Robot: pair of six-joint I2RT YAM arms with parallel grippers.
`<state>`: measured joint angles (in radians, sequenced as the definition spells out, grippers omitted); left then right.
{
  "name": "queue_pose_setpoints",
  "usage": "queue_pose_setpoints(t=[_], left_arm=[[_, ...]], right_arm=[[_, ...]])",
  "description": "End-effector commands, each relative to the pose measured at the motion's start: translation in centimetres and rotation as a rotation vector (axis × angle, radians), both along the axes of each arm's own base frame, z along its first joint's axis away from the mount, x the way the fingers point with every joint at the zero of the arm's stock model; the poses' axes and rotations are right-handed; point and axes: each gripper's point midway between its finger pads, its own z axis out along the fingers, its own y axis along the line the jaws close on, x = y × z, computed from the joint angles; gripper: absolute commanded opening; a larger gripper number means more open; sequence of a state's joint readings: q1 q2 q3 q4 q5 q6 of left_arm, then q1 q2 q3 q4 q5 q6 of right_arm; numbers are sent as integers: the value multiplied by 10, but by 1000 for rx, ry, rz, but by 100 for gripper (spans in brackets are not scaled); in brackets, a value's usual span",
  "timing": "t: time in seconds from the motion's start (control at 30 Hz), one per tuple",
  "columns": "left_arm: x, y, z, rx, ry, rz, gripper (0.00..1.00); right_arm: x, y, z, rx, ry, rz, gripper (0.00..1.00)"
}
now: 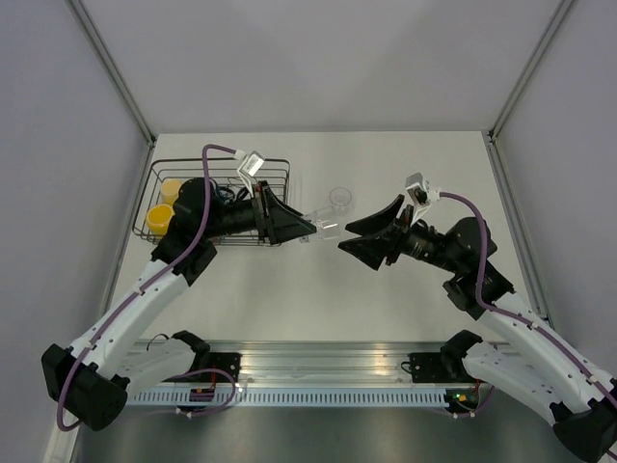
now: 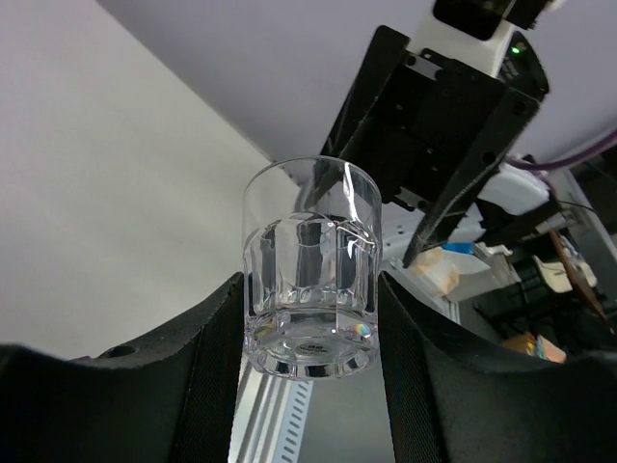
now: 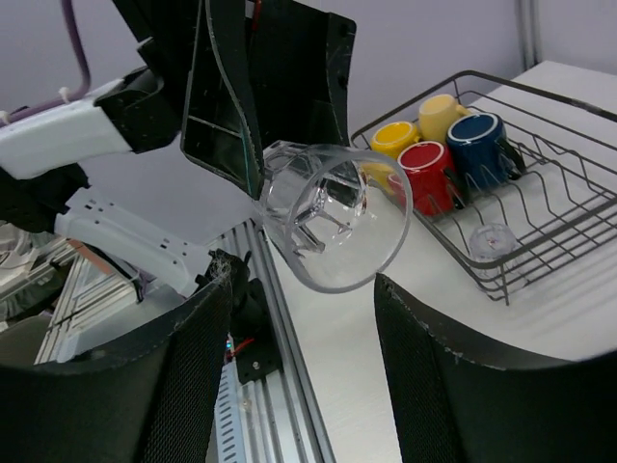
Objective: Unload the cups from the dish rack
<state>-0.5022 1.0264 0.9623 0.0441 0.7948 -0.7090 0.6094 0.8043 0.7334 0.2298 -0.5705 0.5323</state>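
My left gripper [image 1: 308,231] is shut on a clear tumbler [image 1: 327,230] and holds it above the table, right of the dish rack [image 1: 280,198]. In the left wrist view the tumbler [image 2: 310,275] sits between both pads. My right gripper [image 1: 348,237] is open and faces the tumbler's mouth [image 3: 333,217], its fingers just short of it. In the rack stand a bright yellow mug [image 3: 395,140], a pale yellow mug [image 3: 439,114], a red mug [image 3: 429,174], a blue mug [image 3: 482,145] and a clear tumbler [image 3: 492,239]. Another clear tumbler [image 1: 339,198] stands on the table.
The black wire rack [image 3: 569,207] is at the table's back left. A metal rail [image 1: 318,371] runs along the near edge between the arm bases. Grey walls enclose the table on three sides.
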Motion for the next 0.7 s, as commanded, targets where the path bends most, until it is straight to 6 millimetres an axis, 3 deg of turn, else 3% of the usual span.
queue_pose_setpoints(t=[0.0, 0.3, 0.47, 0.63, 0.67], left_arm=[[-37, -5, 35, -124, -91, -170, 2], [-50, -22, 35, -151, -71, -262, 2], [-52, -29, 37, -157, -73, -284, 2], [-49, -34, 37, -151, -63, -288, 2], [-48, -34, 36, -146, -57, -286, 2]], right_arm=[[-24, 1, 31, 72, -101, 110, 66], [-56, 6, 50, 144, -118, 303, 39], [-63, 8, 50, 133, -106, 352, 37], [-62, 7, 46, 110, -110, 347, 20], [-63, 6, 46, 106, -120, 344, 12]])
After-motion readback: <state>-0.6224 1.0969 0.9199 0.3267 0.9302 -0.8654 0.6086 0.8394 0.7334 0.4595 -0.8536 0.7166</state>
